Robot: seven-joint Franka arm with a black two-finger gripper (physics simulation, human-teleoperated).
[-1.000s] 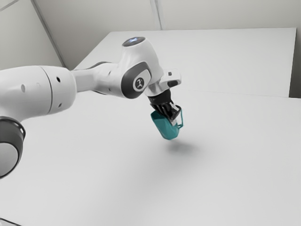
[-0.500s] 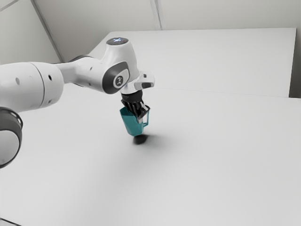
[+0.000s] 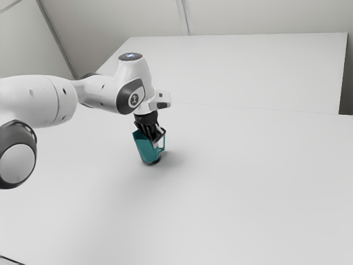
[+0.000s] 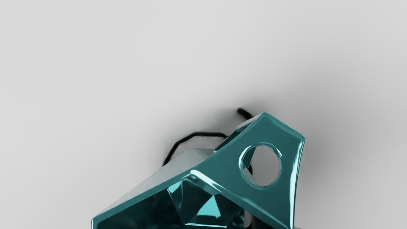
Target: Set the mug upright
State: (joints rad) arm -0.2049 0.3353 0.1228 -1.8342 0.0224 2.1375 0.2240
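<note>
The teal, faceted mug (image 3: 144, 148) is low over the table (image 3: 248, 176), tipped somewhat off upright: its open rim leans toward the exterior view's left, and its narrower base sits just above or on a dark patch of shadow; whether it touches the tabletop, I cannot tell. Its handle (image 3: 164, 144) faces the exterior view's right, and in the wrist view that handle has a round hole through it, with the table's pale surface visible beyond. The wrist view also looks into the mug's dark, shiny, angular inside. The black gripper (image 3: 156, 139) is clamped on the mug near its rim, on the handle side. Above the gripper, the white arm (image 3: 38, 99) comes in from the exterior view's left and bends down at the wrist. Farther out, pale walls (image 3: 265, 16) stand behind the table, and a thin dark cable (image 3: 12, 260) lies in the near corner at the exterior view's left.
</note>
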